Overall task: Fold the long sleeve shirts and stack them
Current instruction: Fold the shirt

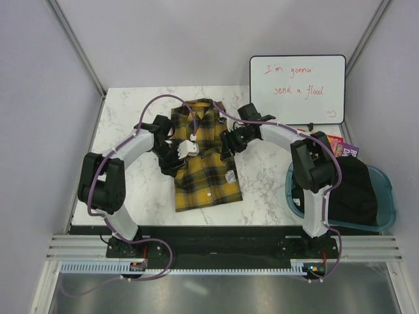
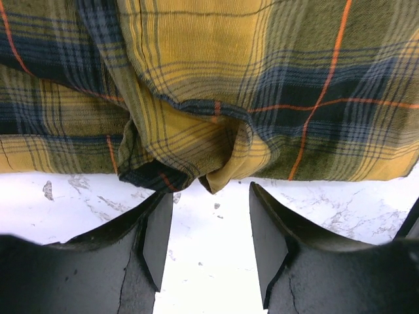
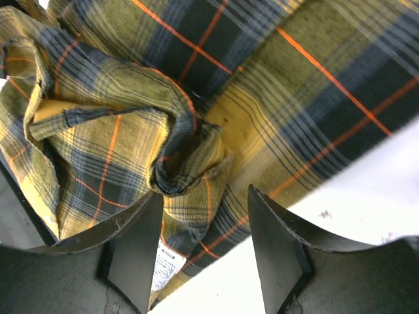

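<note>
From here, the long sleeve shirt [image 1: 206,167], soft yellow-and-black plaid flannel, lies folded in a rough rectangle on the white marbled table [image 1: 268,186] between both arms. The left gripper [image 2: 211,196] sits at its rumpled edge, its black wedge-shaped fingers parted over bare marble. The right gripper [image 3: 204,196] is about half open, with a creased, bunched fold lying loose in the gap.

Robotics lab booth: plain partition walls [image 1: 39,98]; whiteboard [image 1: 298,88]; marble-look table [image 1: 262,176]; bolted robot arms [image 1: 124,154].
</note>
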`<state>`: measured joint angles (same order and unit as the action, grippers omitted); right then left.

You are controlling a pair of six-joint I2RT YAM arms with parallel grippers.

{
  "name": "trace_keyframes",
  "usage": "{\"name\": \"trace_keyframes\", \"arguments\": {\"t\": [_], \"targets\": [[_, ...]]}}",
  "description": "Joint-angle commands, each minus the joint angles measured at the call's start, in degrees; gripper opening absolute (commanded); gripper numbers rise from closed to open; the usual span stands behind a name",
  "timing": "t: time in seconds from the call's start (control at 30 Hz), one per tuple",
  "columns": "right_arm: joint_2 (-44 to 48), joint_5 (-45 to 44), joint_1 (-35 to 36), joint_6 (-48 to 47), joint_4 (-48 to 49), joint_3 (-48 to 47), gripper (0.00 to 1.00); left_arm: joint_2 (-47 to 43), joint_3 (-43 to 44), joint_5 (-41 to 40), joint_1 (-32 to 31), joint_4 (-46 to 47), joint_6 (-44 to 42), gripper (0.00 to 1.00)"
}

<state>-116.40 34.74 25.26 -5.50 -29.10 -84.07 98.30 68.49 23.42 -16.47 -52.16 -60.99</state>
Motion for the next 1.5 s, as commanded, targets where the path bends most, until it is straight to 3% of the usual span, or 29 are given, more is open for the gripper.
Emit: {"name": "trace_keyframes", "arguments": {"t": [0.0,0.03,0.17,0.2,0.23,0.27,0.43,0.8,1.0,1.23,1.3,1.43,1.47], "targets": [[-2.0,4.2,-0.2,1.1,2.3,-3.2,0.56,-2.1,1.3,4.3,0.1,-0.8,-2.3,0.58],[-2.3,4.1,-0.3,1.0,2.3,-3.2,0.51,-2.0,1.2,4.7,0.1,-0.6,-2.3,0.57],[-1.3,3.2,-0.9,1.5,2.4,-2.6,0.12,-1.3,1.6,6.0,0.1,1.2,-1.5,0.49],[-0.9,3.1,-1.2,1.5,2.3,-2.3,0.07,-1.1,1.8,6.0,0.0,1.2,-1.5,0.45],[0.2,2.1,-1.5,1.5,2.4,-2.1,0.04,-0.7,2.1,6.0,0.0,1.3,-1.6,0.34],[0.8,1.6,-1.8,1.4,2.3,-1.5,0.0,-0.7,2.3,5.7,0.0,1.4,-1.7,0.29],[3.5,0.9,-2.8,1.2,2.5,-0.1,0.0,-1.9,3.8,5.8,0.0,2.5,-1.9,0.12],[2.1,0.2,-2.8,1.4,2.3,-0.9,0.0,-3.5,3.4,4.4,-0.7,6.0,-7.0,0.07],[-0.7,-2.0,-2.8,1.7,2.8,-1.7,0.0,-1.7,-0.5,1.9,-0.8,9.6,-8.7,0.12],[-0.7,-3.5,-2.7,2.2,2.9,-2.4,0.0,-0.9,-1.3,0.8,-0.5,17.0,-4.9,0.16],[0.2,-3.5,-2.8,2.6,2.5,-3.3,0.03,-0.8,-0.8,0.0,-0.3,18.1,-3.2,0.21],[3.3,-4.4,-2.8,2.0,-0.3,-5.5,0.27,-2.5,0.9,0.0,1.9,20.0,2.1,0.32],[5.5,-4.8,-2.8,1.7,-0.9,-5.7,0.28,-3.6,1.5,0.7,2.7,20.4,3.8,0.34]]}}
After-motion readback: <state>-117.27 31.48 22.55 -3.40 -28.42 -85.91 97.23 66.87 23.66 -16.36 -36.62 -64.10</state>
